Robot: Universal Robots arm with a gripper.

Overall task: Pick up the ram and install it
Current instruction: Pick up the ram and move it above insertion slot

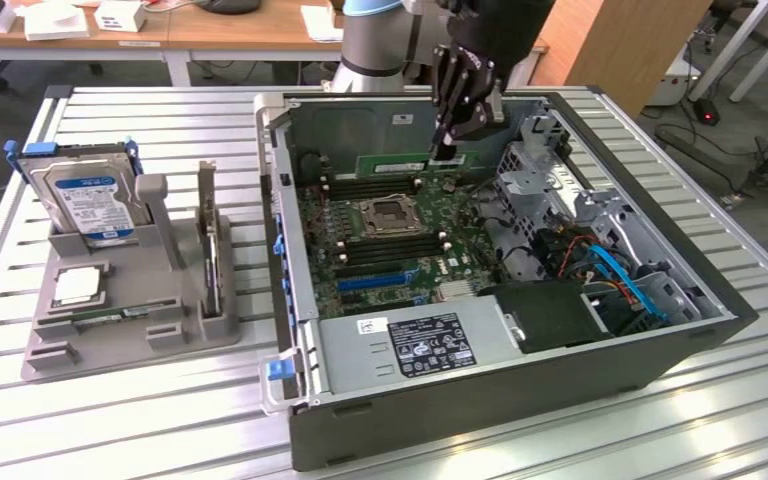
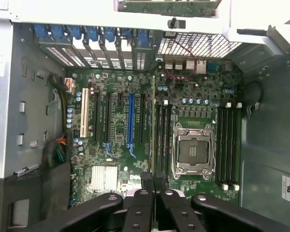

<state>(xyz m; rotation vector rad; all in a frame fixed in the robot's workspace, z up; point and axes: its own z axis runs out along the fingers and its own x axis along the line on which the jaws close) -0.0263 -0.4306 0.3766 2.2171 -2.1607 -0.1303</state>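
Note:
My gripper (image 1: 447,152) hangs inside the open computer case (image 1: 491,410), shut on the ram (image 1: 391,164). The ram is a long green stick held level above the motherboard, well away from the case's far wall. In the wrist view the ram (image 2: 153,121) shows edge-on as a thin line running out from between my black fingers (image 2: 147,180). It hangs over the black memory slots (image 2: 163,140) beside the CPU socket (image 2: 192,150). A second bank of slots (image 2: 227,145) lies on the socket's other side. In the exterior view the socket (image 1: 391,213) has slot rows on both sides.
A grey holder (image 1: 131,320) on the exterior view's left carries a silver hard drive with a blue label (image 1: 91,205) and a dark upright card (image 1: 207,240). Inside the case are the power supply (image 1: 404,345), a metal drive cage (image 1: 544,175) and blue cables (image 1: 624,280).

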